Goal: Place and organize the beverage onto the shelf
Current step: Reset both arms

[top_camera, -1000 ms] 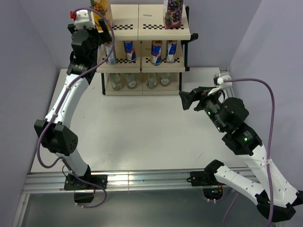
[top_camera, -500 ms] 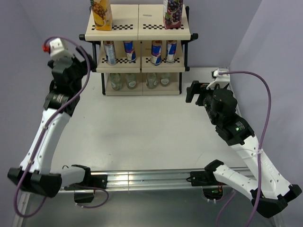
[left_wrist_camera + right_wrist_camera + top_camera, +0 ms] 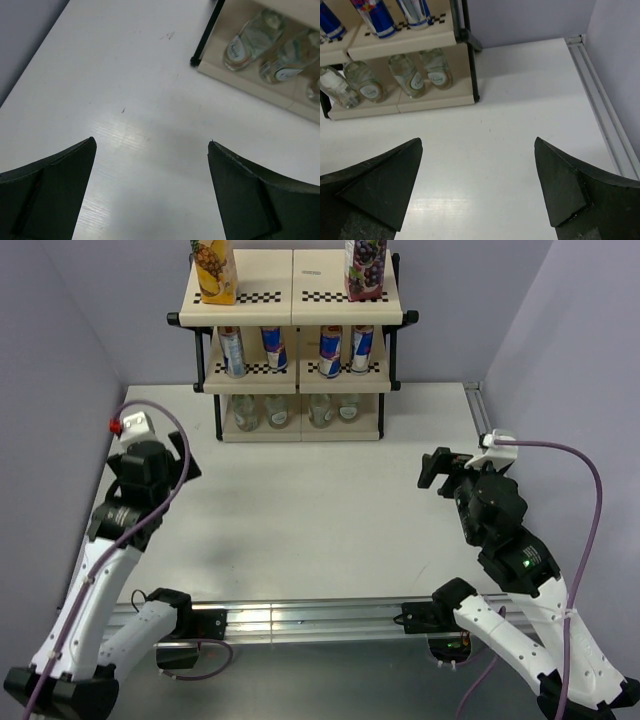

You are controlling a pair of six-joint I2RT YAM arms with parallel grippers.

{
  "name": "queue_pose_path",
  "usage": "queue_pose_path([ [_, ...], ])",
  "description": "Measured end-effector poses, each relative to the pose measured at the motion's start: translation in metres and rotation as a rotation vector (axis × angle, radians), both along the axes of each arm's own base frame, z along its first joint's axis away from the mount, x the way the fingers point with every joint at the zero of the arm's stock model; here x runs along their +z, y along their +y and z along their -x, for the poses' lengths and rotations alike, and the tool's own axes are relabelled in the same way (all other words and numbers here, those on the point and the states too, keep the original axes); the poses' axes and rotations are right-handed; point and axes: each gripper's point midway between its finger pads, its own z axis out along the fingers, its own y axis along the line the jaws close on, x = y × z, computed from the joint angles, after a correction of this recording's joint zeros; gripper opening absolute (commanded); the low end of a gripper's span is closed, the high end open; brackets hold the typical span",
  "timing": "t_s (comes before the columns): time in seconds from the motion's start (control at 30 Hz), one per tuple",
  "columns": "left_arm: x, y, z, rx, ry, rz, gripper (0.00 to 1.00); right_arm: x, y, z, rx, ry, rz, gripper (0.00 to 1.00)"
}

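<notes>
Left gripper (image 3: 150,145) and right gripper (image 3: 478,141) gape empty; the shelf (image 3: 290,315) lies at one and eleven o'clock respectively.

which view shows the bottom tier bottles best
Right wrist: all four bottles show large and clear on the shelf. Top external has them small, shaded under the tier above; left wrist catches two plus a sliver of a third.

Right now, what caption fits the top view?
Stocked shelf: cartons top, cans middle, bottles bottom; left pincer and right pincer open, empty.
</notes>
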Motion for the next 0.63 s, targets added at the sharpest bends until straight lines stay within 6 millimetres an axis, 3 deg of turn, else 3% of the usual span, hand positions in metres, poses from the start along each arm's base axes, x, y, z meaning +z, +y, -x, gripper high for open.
queue_pose_path([
  [0.1, -0.026, 0.007, 0.026, -0.008, 0.004, -0.013, 0.99, -0.008, -0.002, 0.007, 0.009, 0.013, -0.006, 1.0],
  [0.27, -0.036, 0.004, 0.049, -0.066, -0.108, 0.021, 0.99, -0.023, -0.003, 0.016, 0.021, 0.018, -0.018, 1.0],
  [0.4, -0.027, 0.003, 0.046, -0.071, -0.157, 0.029, 0.99, -0.038, -0.003, 0.017, 0.021, 0.039, -0.023, 1.0],
  [0.63, -0.033, 0.01, 0.039, -0.046, -0.135, 0.037, 0.99, -0.054, 0.001, 0.015, 0.026, 0.07, -0.036, 1.0],
])
